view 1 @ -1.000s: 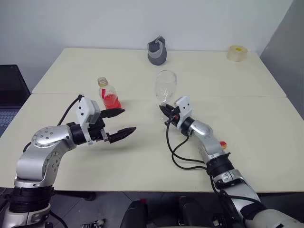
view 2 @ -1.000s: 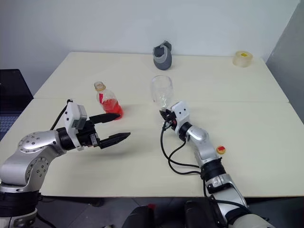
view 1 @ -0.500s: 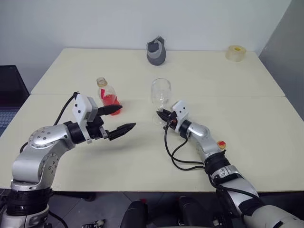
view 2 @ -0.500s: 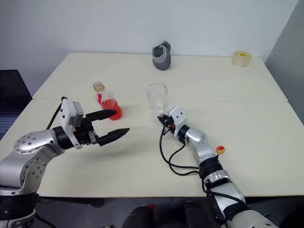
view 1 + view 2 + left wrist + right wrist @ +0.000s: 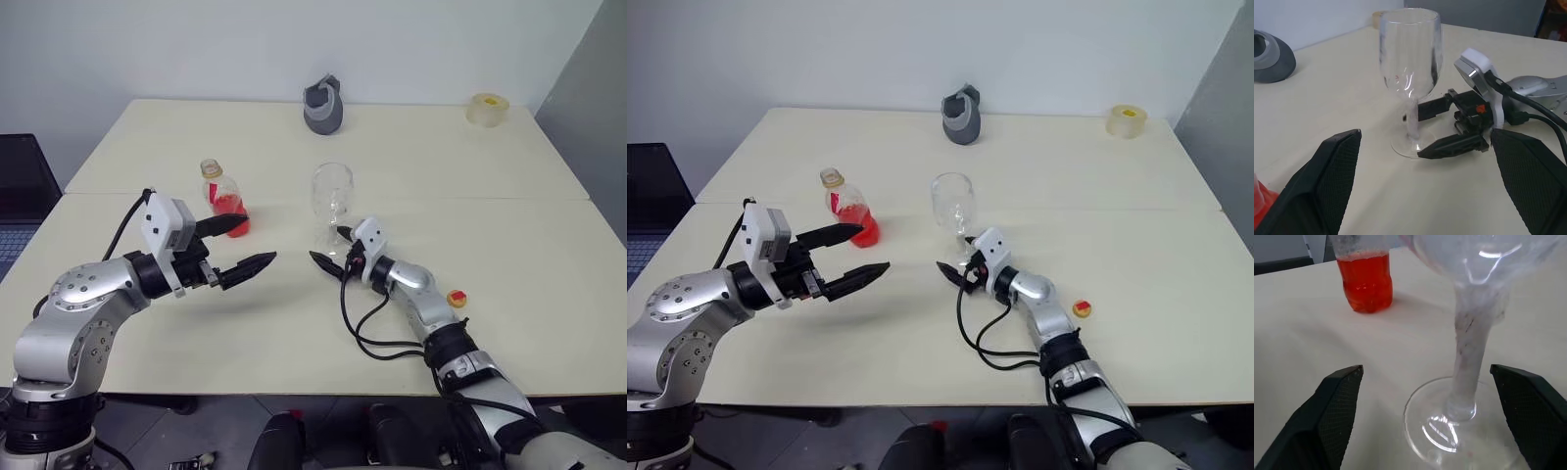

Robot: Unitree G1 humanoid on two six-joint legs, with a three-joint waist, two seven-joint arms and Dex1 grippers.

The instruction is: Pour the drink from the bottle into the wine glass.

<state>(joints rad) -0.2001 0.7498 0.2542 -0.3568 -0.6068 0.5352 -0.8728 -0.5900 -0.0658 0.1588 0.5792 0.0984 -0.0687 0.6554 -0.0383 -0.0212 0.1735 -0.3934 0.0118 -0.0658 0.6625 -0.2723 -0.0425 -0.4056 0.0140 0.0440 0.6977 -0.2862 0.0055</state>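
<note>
**Bottle lies just beyond the left jaws; glass stands free**

While the table (image 5: 509,294) carries every item, the relation that governs the coming move is between the left gripper (image 5: 240,245) and the bottle (image 5: 223,196). The bottle stands upright on the left half of the table, its long axis vertical, just to the far side of the left gripper. That gripper points level toward the right with its two black fingers spread wide and nothing between them. The upper finger's tip overlaps the bottle's lower body in the head views; whether it touches cannot be told. The left arm is judged clearly the nearer one for taking the bottle.

The wine glass (image 5: 333,201) stands upright near the table's centre, foot flat on the surface, to the right of the bottle and apart from it. The right gripper (image 5: 330,257) sits low at the near side of the glass foot. Its jaws are spread, one finger on each side of the stem, not closed on it.

Contents:
- Bottle: the drink (image 5: 1364,281), bright red, fills the lower part. The neck appears open, and a small yellow cap-like item (image 5: 457,297) lies on the right of the table.
- Wine glass: empty; pouring is not yet done.
</note>
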